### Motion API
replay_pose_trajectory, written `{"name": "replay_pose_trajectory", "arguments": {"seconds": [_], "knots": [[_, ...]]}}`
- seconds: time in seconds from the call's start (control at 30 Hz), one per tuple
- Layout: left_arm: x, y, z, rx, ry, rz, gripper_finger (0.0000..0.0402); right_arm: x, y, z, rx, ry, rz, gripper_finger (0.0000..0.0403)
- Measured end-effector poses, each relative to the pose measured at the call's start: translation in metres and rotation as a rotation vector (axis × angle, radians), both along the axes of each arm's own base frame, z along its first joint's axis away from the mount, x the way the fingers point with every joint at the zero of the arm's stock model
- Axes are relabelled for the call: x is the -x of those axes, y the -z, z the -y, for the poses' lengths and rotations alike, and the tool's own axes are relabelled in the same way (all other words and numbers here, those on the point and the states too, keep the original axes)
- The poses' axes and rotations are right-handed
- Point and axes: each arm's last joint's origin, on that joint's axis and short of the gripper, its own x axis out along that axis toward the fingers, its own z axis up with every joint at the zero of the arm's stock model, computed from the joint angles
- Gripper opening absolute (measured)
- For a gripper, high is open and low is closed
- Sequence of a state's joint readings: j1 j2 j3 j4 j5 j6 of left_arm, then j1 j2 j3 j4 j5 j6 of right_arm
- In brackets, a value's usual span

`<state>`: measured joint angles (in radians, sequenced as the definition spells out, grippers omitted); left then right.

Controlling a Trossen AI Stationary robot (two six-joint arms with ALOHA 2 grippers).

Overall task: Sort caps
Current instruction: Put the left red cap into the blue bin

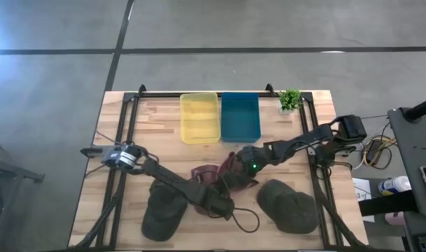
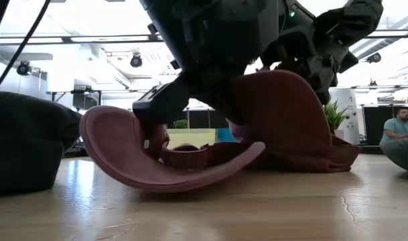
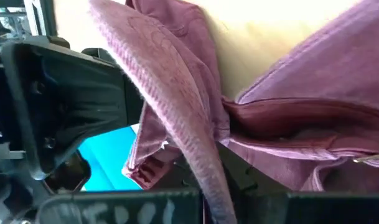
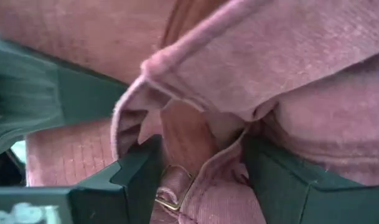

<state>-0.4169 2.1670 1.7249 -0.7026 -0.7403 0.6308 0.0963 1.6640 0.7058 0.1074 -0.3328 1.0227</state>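
Maroon cap mid-table, below bins. Left gripper pinches the cap's brim; right gripper is part open around its fabric. Olive caps flank it, apart.

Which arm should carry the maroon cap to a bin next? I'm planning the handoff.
Hard to say: both grippers sit on the maroon cap, about equally near the yellow bin and teal bin.
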Motion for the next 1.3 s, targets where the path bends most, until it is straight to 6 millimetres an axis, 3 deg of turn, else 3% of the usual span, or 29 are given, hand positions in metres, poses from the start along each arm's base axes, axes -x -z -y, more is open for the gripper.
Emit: {"name": "replay_pose_trajectory", "arguments": {"seconds": [0.17,0.37,0.63,0.83,1.0,1.3], "knots": [[0.0,0.0,0.001,0.024,-0.001,0.006,0.0017,-0.002,-0.001,-0.001,-0.01,-0.01,-0.009,0.0219],[0.003,-0.008,0.006,-0.041,-0.055,0.081,0.0018,0.002,-0.038,0.004,0.019,0.006,0.109,0.0219],[0.008,-0.003,0.003,-0.044,-0.098,0.061,0.0018,0.032,-0.068,0.012,0.177,0.001,0.062,0.0219],[0.015,0.012,0.001,-0.042,-0.123,0.04,0.0018,0.048,-0.075,0.018,0.276,0.074,0.022,0.0219],[0.023,0.024,0.002,-0.08,-0.141,0.045,0.0018,0.047,-0.06,0.021,0.309,0.1,-0.058,0.0219],[0.034,0.027,0.025,-0.075,-0.088,0.059,0.0018,0.014,-0.027,0.022,0.316,0.115,-0.023,0.0219]]}}
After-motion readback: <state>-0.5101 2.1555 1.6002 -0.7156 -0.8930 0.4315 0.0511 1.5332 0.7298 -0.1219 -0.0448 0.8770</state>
